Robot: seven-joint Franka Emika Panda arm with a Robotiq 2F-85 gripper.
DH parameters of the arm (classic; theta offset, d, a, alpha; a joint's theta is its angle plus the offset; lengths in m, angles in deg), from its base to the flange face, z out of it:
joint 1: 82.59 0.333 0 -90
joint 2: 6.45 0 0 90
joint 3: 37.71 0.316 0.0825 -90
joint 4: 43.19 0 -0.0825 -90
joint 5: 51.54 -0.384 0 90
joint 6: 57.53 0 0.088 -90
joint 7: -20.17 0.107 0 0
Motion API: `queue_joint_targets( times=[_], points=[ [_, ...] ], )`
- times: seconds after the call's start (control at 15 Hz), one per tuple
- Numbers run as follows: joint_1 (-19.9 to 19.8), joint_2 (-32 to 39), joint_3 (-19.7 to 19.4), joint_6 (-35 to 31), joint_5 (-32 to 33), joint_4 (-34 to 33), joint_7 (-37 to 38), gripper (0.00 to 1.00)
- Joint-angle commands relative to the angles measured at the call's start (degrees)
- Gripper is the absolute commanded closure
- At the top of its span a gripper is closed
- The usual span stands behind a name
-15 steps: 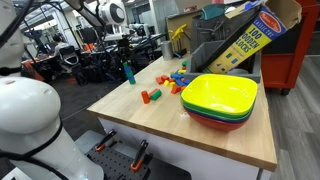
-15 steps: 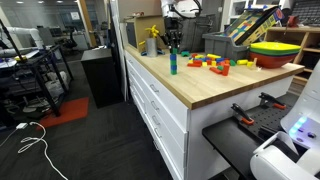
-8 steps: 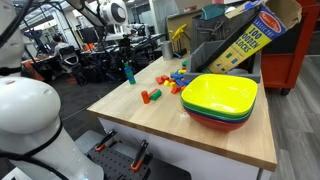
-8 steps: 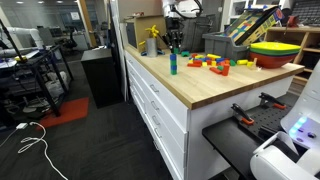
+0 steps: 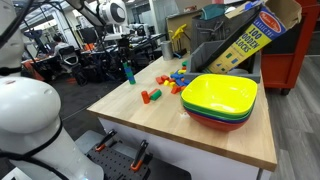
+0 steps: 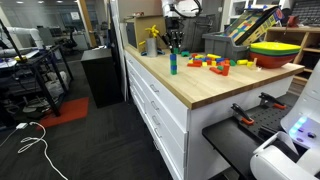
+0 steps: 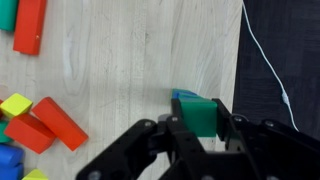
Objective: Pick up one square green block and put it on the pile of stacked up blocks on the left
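Note:
In the wrist view my gripper (image 7: pixel 204 128) is shut on the square green block (image 7: pixel 202 110), held between the two fingers. Right under it the teal-blue top of the pile of stacked up blocks (image 7: pixel 184 95) peeks out near the table's edge. Whether the green block rests on the pile cannot be told. In both exterior views the slim pile (image 5: pixel 128 73) (image 6: pixel 173 65) stands upright by the table's left edge, with the gripper (image 5: pixel 127 55) (image 6: pixel 173 45) directly over its top.
A loose jumble of coloured blocks (image 5: pixel 172 77) (image 6: pixel 215 62) lies mid-table, and red blocks (image 7: pixel 45 122) lie beside it. Stacked yellow, green and red bowls (image 5: pixel 220 97) (image 6: pixel 276 50) stand farther along. A cardboard box (image 5: pixel 246 38) leans behind. The table edge (image 7: pixel 241 60) runs just beside the pile.

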Motion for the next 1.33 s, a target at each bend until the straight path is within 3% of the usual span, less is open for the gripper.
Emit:
queue_joint_targets(
  times=[0.0, 1.27],
  points=[
    [0.2, 0.5, 0.0, 2.5, -1.3, -1.7, 1.3, 0.92],
    [0.3, 0.7, -0.4, 1.0, -2.4, -2.7, 2.5, 0.92]
  ],
)
